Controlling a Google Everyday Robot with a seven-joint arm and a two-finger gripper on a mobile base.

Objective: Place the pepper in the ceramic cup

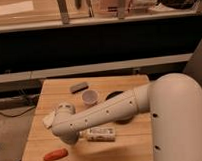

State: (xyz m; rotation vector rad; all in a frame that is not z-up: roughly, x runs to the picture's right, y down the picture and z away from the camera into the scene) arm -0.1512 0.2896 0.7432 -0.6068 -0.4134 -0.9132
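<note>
A wooden bench (129, 84) is seen from above, with the robot's large white arm (110, 112) reaching across it from the lower right toward the left. The arm's bulky shoulder fills the lower right corner and is cut off by the picture's edges. The hand (49, 119) is found at the left part of the bench, beyond the rounded wrist joint; only a pale, indistinct shape is shown there, so it cannot be told whether it is open or closed, and nothing can be seen held in it. The pepper (55, 155), red-orange and elongated, lies flat near the front left corner of the bench, below the wrist and apart from the hand. The ceramic cup (89, 98), small, white and round, stands upright near the middle of the bench, just behind the arm, well apart from the pepper. A white labelled bottle (100, 133) lies on its side in front of the arm, its upper edge partly hidden by it. A dark, round-edged object (114, 94) is largely covered by the arm to the right of the cup and cannot be identified. A small grey block (78, 87) rests toward the back of the bench.
</note>
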